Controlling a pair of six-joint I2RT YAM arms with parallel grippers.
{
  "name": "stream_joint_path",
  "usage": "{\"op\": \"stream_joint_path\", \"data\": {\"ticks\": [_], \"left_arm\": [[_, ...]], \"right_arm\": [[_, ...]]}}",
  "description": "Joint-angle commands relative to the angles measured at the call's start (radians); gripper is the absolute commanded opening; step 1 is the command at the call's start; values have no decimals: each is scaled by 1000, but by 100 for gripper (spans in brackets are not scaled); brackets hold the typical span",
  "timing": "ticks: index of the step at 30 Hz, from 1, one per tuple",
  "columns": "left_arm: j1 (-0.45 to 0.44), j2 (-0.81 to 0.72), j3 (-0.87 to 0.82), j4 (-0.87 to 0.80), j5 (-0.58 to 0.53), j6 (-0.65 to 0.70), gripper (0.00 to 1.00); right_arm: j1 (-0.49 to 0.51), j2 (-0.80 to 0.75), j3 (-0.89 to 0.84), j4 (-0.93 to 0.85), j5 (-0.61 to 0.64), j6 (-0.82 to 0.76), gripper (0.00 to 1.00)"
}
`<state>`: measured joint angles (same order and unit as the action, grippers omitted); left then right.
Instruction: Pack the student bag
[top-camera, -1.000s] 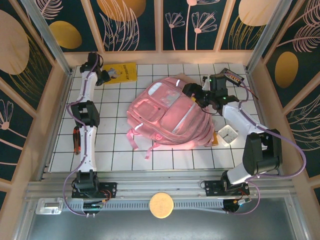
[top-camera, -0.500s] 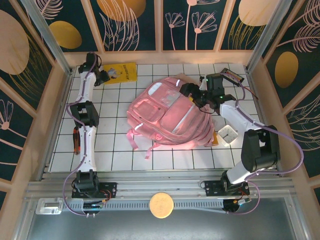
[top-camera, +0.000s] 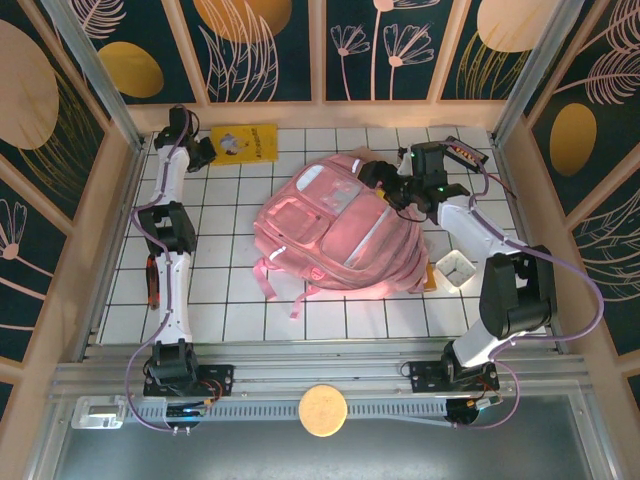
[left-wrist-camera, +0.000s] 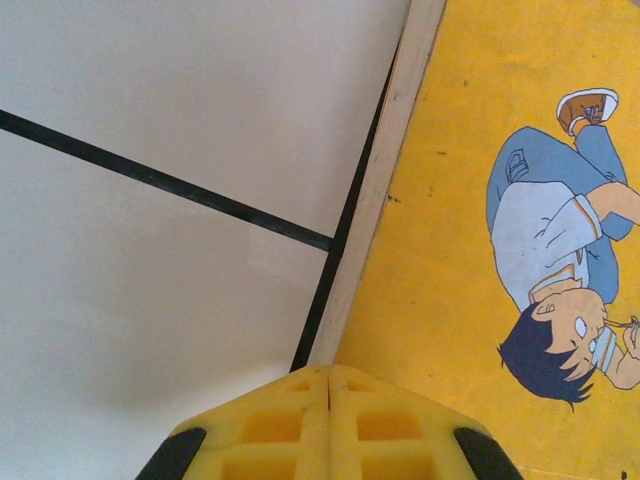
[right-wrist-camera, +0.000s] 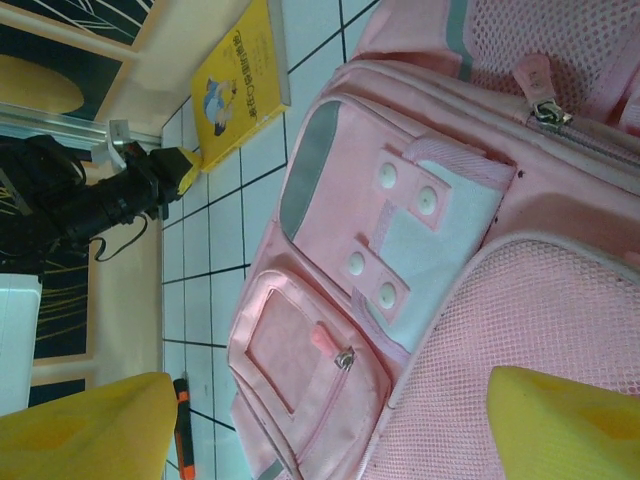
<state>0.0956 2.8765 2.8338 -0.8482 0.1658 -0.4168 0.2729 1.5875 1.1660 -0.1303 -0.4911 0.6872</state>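
Across the table's (top-camera: 230, 300) middle the student bag (top-camera: 335, 235) is seen from above, the right gripper (top-camera: 385, 185) spread wide at its top, while the outstretched left gripper (left-wrist-camera: 328, 425) is shown close-up, clamped empty at a yellow book's (left-wrist-camera: 450, 200) edge.

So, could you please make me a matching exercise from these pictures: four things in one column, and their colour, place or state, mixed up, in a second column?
1. bag
2. book
3. left fingers
4. right fingers

a. shut
b. yellow, by the far wall
c. spread wide
d. pink, mid-table

Pairs: 1-d, 2-b, 3-a, 4-c
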Motion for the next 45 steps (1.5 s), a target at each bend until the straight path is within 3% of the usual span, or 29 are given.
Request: {"op": "stream_joint_path", "data": {"ticks": [1, 5, 22, 24, 26, 27, 28, 29, 30, 33, 45], "left_arm": [[-10, 63, -10, -93, 55, 5, 0], [-11, 82, 159, -244, 85, 47, 0], [-45, -247, 176, -499, 218, 61, 0], [-61, -280, 176, -522, 188, 59, 0], [-64, -300, 176, -535, 83, 49, 0], [-60, -298, 175, -534, 55, 41, 6], [-57, -289, 176, -522, 50, 36, 29], [-56, -276, 175, -510, 38, 36, 45], [-54, -257, 175, -496, 26, 35, 56], [-40, -196, 175, -453, 22, 28, 69], [-21, 10, 174, -229, 101, -25, 66]], "right_arm": [[8, 10, 32, 9, 17, -3, 81], [9, 17, 36, 20, 14, -7, 81], [115, 270, 338, 14, -69, -94, 80], [130, 308, 372, 26, -78, -83, 81], [148, 347, 401, 56, -92, -61, 81], [158, 362, 413, 73, -98, -49, 82], [168, 376, 423, 85, -102, -39, 84], [177, 385, 430, 93, -105, -35, 84], [186, 389, 432, 98, -110, -32, 84], [196, 386, 421, 91, -116, -37, 85], [186, 323, 299, 51, -134, -59, 85]]}}
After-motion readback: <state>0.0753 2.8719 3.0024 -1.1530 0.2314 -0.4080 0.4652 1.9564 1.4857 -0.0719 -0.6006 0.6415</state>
